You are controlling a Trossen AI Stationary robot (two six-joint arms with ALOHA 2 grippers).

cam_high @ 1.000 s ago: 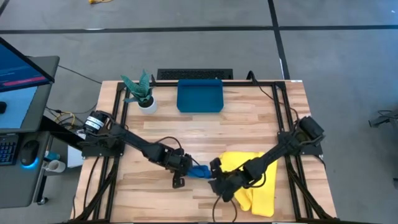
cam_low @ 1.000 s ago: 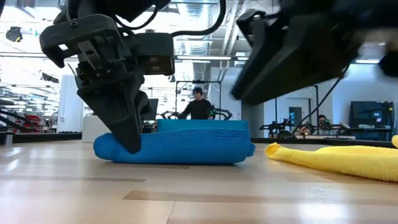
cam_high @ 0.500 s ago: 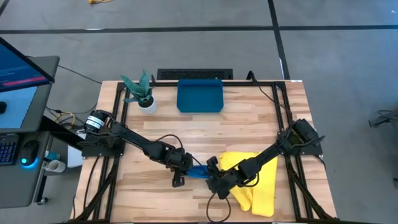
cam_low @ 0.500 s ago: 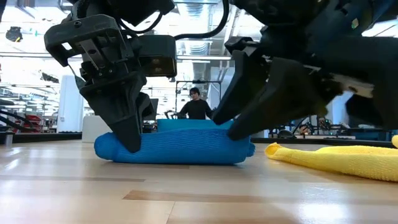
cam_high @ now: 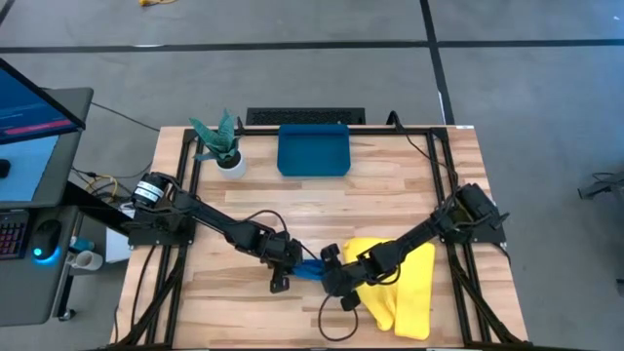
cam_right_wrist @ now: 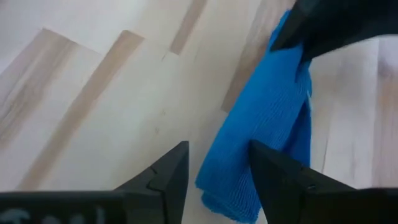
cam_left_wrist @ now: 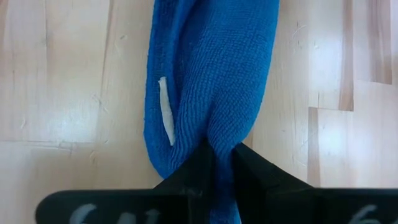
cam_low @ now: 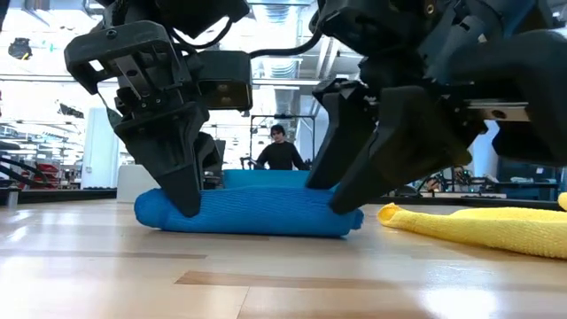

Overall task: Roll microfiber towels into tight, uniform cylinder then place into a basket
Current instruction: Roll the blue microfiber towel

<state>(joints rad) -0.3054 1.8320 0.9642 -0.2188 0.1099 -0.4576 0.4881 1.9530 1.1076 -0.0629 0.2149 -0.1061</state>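
Blue towel, folded into a loose strip, lies on the table well in front of the basket. Left gripper pinches one end of the strip; right gripper, fingers spread, straddles the other end. Close the right squarely, then bring the right end toward the left gripper to fold or roll the strip.

Grey concrete floor crossed by dark lines; lit computer monitor on a desk; bright ceiling lights overhead.
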